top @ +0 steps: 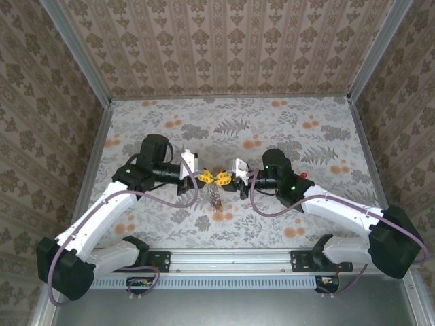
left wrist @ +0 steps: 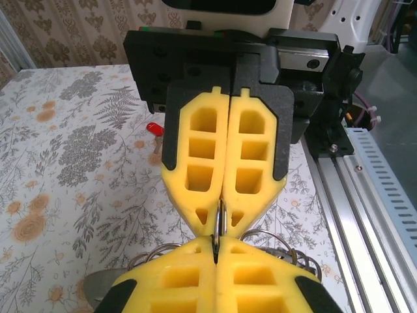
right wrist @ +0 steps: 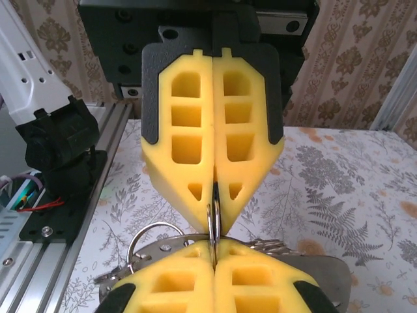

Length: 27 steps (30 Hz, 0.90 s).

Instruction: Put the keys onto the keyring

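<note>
Fingers (left wrist: pixel 202 161) of yellow plastic, hollowed into boxy cells and tapering to blunt wedge tips, meet nose to nose above the middle of the flower-printed tablecloth (top: pixel 326 115). The left gripper (top: pixel 206 178) and the right gripper (top: pixel 221 178) each have their jaws pressed flat together on the keyring (right wrist: pixel 213 218), a thin metal loop seen edge-on in the seam between both pairs. Below it hang further round wire coils and a small bunch of keys (top: pixel 215 198), while a red-headed key (left wrist: pixel 152 128) lies well apart on the cloth.
</note>
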Each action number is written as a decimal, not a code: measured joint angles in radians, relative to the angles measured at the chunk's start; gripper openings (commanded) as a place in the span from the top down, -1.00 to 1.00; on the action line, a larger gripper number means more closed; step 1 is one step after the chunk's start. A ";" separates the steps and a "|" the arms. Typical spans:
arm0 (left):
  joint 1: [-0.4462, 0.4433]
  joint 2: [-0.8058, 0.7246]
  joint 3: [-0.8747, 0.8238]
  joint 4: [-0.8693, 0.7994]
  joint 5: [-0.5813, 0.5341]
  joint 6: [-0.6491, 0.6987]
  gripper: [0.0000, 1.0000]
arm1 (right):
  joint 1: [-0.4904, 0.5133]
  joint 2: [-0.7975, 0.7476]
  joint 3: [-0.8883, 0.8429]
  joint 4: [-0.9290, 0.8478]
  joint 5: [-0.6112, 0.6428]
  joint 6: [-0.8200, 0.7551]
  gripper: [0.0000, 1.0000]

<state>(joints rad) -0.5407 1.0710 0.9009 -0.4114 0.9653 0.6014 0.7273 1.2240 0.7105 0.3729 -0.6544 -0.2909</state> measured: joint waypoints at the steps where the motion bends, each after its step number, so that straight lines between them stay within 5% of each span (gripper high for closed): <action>1: 0.000 0.000 0.000 -0.002 -0.004 0.000 1.00 | 0.000 0.000 0.002 -0.007 0.000 -0.011 0.52; 6: -0.001 0.000 0.006 -0.052 -0.047 0.018 1.00 | 0.000 -0.012 0.072 -0.154 0.021 -0.102 0.34; 22: -0.036 0.030 0.055 -0.140 -0.129 0.066 1.00 | 0.006 0.016 0.159 -0.359 0.050 -0.230 0.49; 27: -0.036 0.030 0.056 -0.140 -0.134 0.066 1.00 | 0.011 0.021 0.159 -0.357 0.056 -0.215 1.00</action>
<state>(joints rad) -0.5766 1.1007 0.9569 -0.5514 0.8318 0.6670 0.7380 1.2446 0.8700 0.0162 -0.5980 -0.5056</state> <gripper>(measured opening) 0.046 0.066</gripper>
